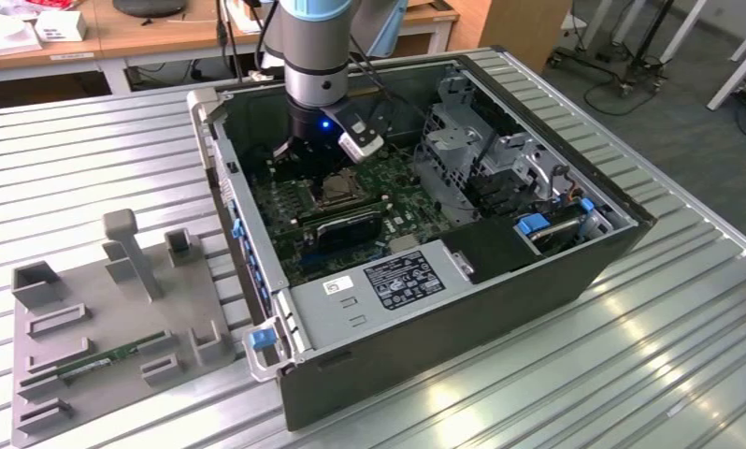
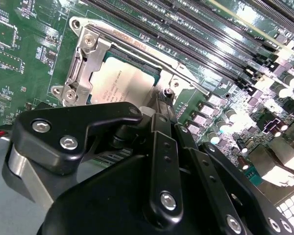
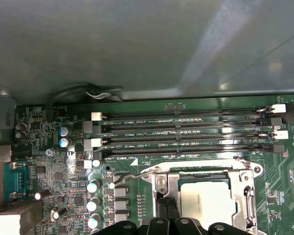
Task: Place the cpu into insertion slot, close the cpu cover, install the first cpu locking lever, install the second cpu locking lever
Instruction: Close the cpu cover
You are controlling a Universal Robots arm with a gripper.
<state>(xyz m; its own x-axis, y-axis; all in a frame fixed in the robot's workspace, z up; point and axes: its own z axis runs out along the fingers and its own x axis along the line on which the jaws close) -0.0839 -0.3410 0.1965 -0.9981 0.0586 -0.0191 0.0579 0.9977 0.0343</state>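
Note:
The cpu [image 2: 118,84] lies flat in the insertion slot [image 3: 245,196] on the green board, its silvery face up. The cpu cover [image 2: 83,58] is a silvery frame lying down around it. My gripper [image 2: 162,100] stands right at one edge of the socket, its black fingers [image 3: 162,208] drawn together with no gap showing between them. A thin wire locking lever [image 3: 123,178] sticks out at that same side of the socket, close by the fingertips. In the exterior view the gripper [image 1: 310,157] reaches down into the case just behind the socket [image 1: 337,191].
Long black memory slots [image 3: 186,132] run beside the socket. The open computer case [image 1: 249,271] walls the arm in, with a drive cage [image 1: 473,150] and power supply [image 1: 398,281] nearby. A grey fixture tray [image 1: 111,337] holding a green memory stick [image 1: 105,358] sits at the exterior view's left.

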